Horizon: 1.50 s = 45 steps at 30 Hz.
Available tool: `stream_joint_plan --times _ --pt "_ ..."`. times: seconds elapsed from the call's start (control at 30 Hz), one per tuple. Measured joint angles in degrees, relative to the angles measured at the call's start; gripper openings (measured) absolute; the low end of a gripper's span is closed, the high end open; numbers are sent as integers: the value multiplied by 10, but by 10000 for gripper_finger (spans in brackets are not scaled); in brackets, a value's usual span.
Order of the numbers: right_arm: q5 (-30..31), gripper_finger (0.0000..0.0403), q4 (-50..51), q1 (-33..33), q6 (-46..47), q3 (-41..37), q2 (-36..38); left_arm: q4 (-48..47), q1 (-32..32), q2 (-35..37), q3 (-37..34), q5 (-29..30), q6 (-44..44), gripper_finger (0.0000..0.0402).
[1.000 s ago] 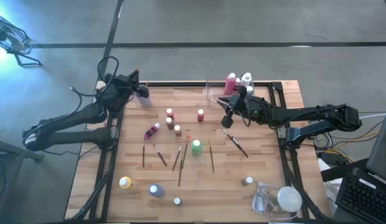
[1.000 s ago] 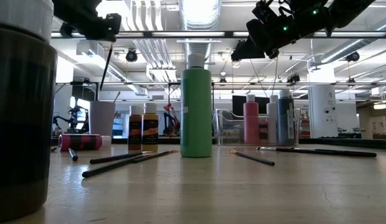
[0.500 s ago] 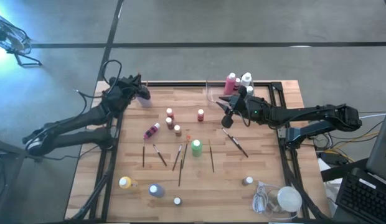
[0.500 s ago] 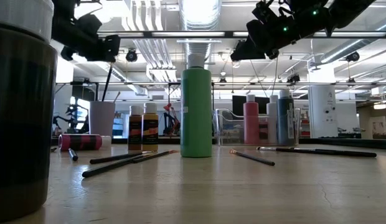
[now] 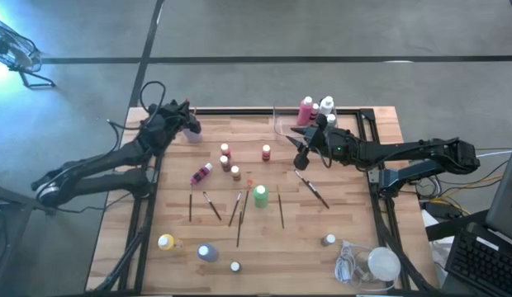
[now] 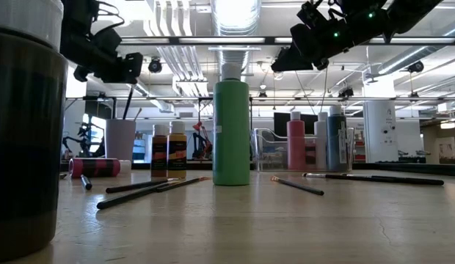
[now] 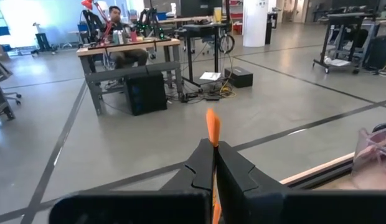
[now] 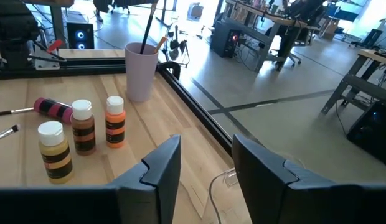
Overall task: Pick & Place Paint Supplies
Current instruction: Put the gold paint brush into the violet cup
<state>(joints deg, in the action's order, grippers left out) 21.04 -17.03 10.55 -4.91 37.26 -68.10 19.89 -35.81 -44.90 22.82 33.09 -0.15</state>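
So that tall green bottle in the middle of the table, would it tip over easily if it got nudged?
Probably, if pushed high up: the green bottle stands upright, tall for its narrow base. A low push would likelier slide it along the smooth wooden table. If it fell, its round body might roll into the brushes lying beside it.

Probably robotics lab: workbenches (image 7: pixel 127 46), exposed ducts (image 6: pixel 231 37).

Your two arms, the left arm (image 5: pixel 99 161) and the right arm (image 5: pixel 405 153), are dark, slim, jointed tubes. A looped black cable (image 5: pixel 150 89) rides above the left wrist. Small green lights (image 6: pixel 335 33) glow on the right wrist housing. The fingers (image 8: pixel 160 163) are matte black, angular plates with stepped edges.
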Motion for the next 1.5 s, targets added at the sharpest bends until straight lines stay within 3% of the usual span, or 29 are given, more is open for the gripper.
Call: stream_joint_plan --times 0.27,0.93,1.2,1.5 --pt "0 132 0 0 0 0 0 61 -11 -27 -44 -6 -11 5" --pt "0 67 0 0 0 0 0 79 -20 -72 -78 -8 -38 6" --pt "0 60 0 0 0 -1 0 86 -20 -91 -78 -8 -44 47" --pt "0 89 0 0 0 -1 0 86 -20 -89 -75 -16 -47 89"
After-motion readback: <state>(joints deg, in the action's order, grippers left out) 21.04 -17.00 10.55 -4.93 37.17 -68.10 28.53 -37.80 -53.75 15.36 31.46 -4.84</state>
